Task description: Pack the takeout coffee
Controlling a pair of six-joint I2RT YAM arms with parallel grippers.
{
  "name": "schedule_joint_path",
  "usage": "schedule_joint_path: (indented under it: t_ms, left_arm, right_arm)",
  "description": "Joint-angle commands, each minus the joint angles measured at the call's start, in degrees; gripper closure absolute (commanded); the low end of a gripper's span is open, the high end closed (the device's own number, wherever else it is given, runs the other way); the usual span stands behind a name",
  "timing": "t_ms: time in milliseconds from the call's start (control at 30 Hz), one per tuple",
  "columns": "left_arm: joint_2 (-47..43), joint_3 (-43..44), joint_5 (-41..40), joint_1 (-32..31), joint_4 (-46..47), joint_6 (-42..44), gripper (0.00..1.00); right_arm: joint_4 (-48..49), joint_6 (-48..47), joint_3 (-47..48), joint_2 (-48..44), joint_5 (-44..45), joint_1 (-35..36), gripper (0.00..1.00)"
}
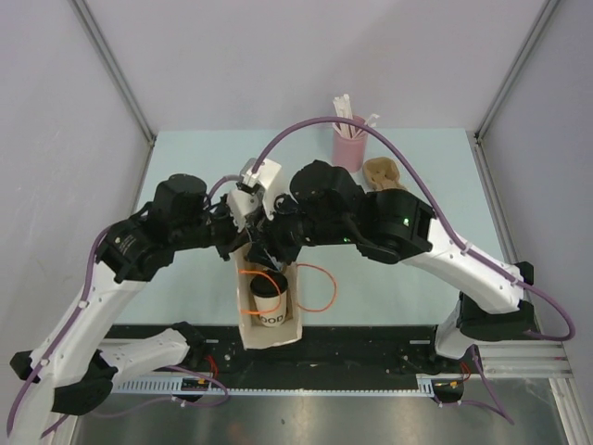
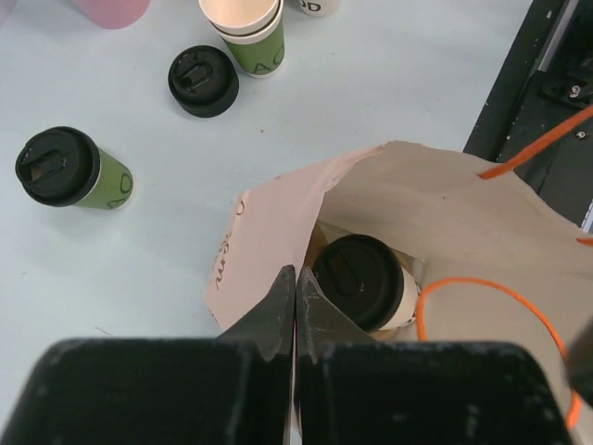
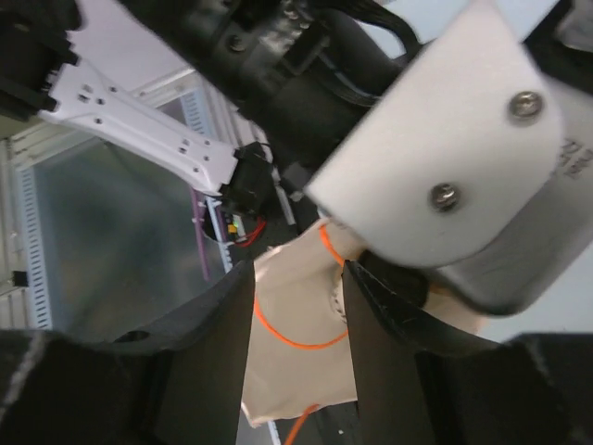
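I have the white cup (image 2: 361, 283) bagged and the green cup (image 2: 79, 171) left outside, my left gripper (image 2: 295, 297) pinching the paper bag (image 2: 463, 222) and my right gripper (image 3: 296, 278) half-open, empty.

Beige bag (image 2: 445, 213) showing orange handles (image 2: 537, 142) ahead of the black left end effector (image 2: 295, 278), white cup (image 2: 403, 306) wearing black lid (image 2: 357, 278) inside, green cup (image 2: 109, 183) standing leftward, counter (image 2: 389, 83) showing pale blue

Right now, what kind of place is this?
Probably a robot testing booth, not a shop: bare grey walls, a left arm and right arm bolted by a pale table, and a paper bag with a lidded cup inside.
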Motion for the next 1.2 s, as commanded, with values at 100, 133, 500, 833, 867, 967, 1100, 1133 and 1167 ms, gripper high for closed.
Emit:
schedule_joint_path:
  t_ms: [100,133,500,833,867,967,1100,1133,1167]
  left_arm:
    - [-1.47,0.67,2.06,0.03,3.48,-1.10,1.00]
    - [-1.38,0.58,1.80,0.03,3.56,-0.84,1.00]
    - [-1.82,-0.13,0.48,0.03,4.09,-5.67,1.00]
    - [-1.03,-0.22,-3.13,0.03,4.27,-5.50,1.00]
    - [-1.03,-0.13,-2.69,0.03,4.36,-5.50,0.99]
    - [-1.56,-0.56,-1.90,0.03,4.62,-6.37,0.99]
    - [-2.00,-1.36,-2.07,0.20,4.71,-7.95,1.00]
    - [-2.00,-1.36,-2.16,0.38,4.71,-7.96,1.00]
    - [-2.09,-1.45,-2.07,0.46,4.79,-7.96,1.00]
  right_arm:
    - [4.53,-2.81,-12.04,-7.16,-8.19,0.60,0.39]
    - [5.32,-2.13,-13.74,-8.22,-9.07,-0.36,0.38]
    - [2.36,12.89,-15.09,-5.70,-7.68,-4.41,0.61]
    - [-4.51,14.83,-1.18,0.91,4.11,0.33,0.65]
    - [-3.38,16.24,-2.75,-0.66,3.50,0.33,0.65]
    - [3.53,20.19,-13.28,-4.61,-0.19,-0.45,0.66]
    - [8.41,24.16,-24.12,-9.99,0.32,-0.46,0.67]
    - [8.23,24.07,-25.26,-10.25,0.50,-0.11,0.68]
    - [7.97,23.98,-25.79,-10.34,0.68,0.07,0.67]
